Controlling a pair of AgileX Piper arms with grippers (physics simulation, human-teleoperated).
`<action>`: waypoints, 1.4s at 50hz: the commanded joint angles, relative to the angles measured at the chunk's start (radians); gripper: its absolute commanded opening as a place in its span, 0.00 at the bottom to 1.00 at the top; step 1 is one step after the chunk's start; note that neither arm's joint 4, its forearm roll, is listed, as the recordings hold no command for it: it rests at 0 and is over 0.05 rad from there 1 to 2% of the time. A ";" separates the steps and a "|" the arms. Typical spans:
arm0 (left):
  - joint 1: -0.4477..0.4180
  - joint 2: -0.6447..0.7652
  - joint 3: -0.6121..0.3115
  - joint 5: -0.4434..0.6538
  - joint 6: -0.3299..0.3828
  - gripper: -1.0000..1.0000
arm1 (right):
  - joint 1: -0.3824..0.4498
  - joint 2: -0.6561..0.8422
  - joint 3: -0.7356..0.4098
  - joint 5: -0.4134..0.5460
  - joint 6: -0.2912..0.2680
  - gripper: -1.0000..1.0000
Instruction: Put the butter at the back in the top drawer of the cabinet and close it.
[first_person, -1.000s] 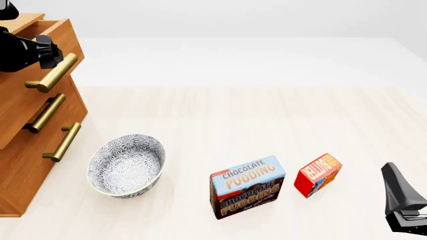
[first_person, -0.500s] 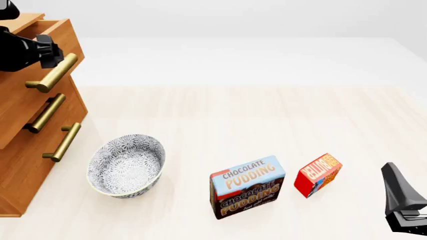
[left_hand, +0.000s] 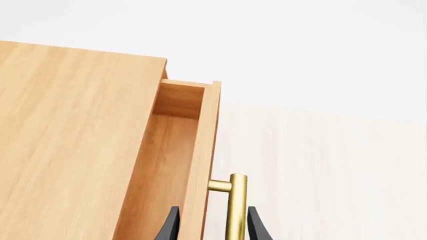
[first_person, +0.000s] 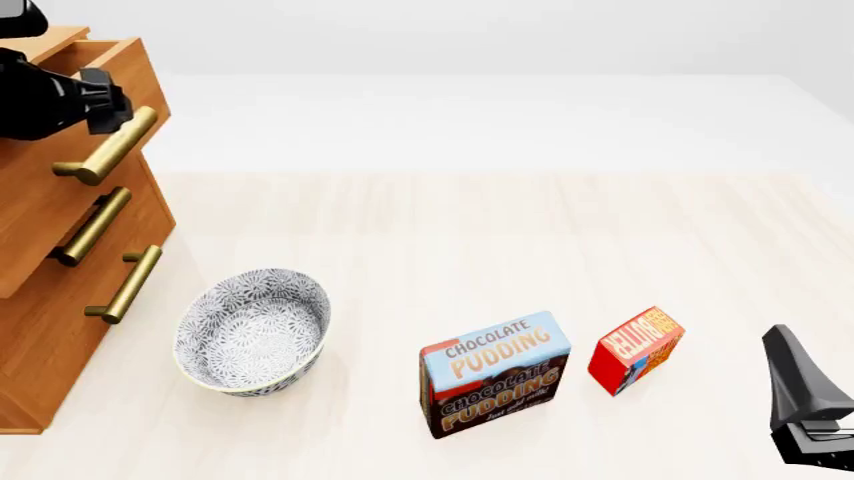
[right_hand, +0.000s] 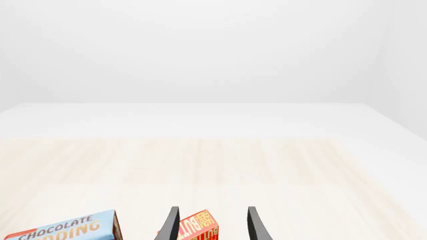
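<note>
Left pincer (left_hand: 211, 225) has its fingers spread around the handle (first_person: 111, 146) of the top drawer (first_person: 83, 120), which has slid slightly further out of the cabinet (first_person: 54, 300) than a second ago. One cabinet stands on the counter (first_person: 534, 230), with three drawers. One patterned bowl (first_person: 252, 331), one pudding box (first_person: 495, 374) and one butter (first_person: 638, 350) lie where they were, the butter near the counter's front, right of the pudding. Right pincer (right_hand: 211, 225) hangs spread, empty, to the right of the butter.
</note>
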 joint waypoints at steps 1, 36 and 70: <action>-0.024 0.070 0.025 0.002 0.010 1.00 | 0.000 0.000 0.000 0.000 0.000 1.00; -0.076 0.096 0.044 -0.030 -0.016 1.00 | 0.000 0.000 0.000 0.000 0.000 1.00; -0.174 0.164 0.012 -0.056 -0.033 1.00 | 0.000 0.000 0.000 0.000 0.000 1.00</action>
